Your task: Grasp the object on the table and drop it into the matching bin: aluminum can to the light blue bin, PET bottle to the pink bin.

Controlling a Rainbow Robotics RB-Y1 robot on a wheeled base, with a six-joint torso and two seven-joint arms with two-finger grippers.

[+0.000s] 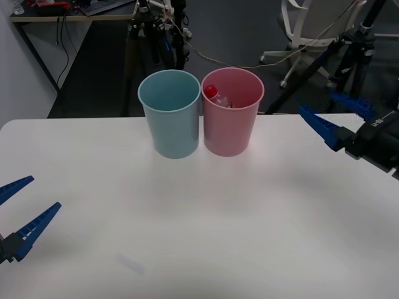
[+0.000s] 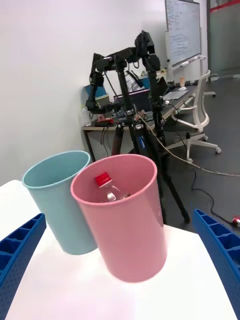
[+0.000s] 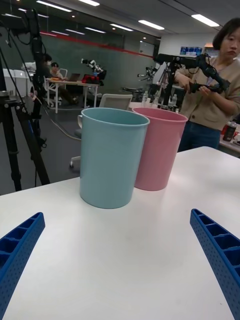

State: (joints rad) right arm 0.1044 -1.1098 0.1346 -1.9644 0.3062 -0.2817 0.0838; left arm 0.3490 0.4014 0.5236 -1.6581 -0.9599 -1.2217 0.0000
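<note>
The sorting looks finished for this object: the PET bottle (image 1: 216,96) lies inside the pink bin (image 1: 232,128), leaning against the wall nearest the light blue bin (image 1: 169,121), its red cap (image 2: 103,178) up near the rim and its clear body sloping down into the bin. That is the bin the task assigns to a plastic bottle, so the placement reads as correct. The light blue bin stands just beside the pink one at the far middle of the worktop (image 1: 206,224), the two rims touching or nearly so, and nothing is seen inside the blue one from the front view. No can or other object lies on the white surface. The right pincer (image 1: 335,119) hangs over the far right edge of the worktop, to the right of the pink bin and apart from it, its blue ribbed fingers spread wide and holding nothing; its wrist view looks at the bin with the bottle resting in it. The left pincer (image 1: 17,208) sits at the near left edge of the worktop, well apart from both bins, also spread wide and empty. What remains, by my judgement, is at most bringing the right arm to a resting pose; no grasp or drop is left to do.
</note>
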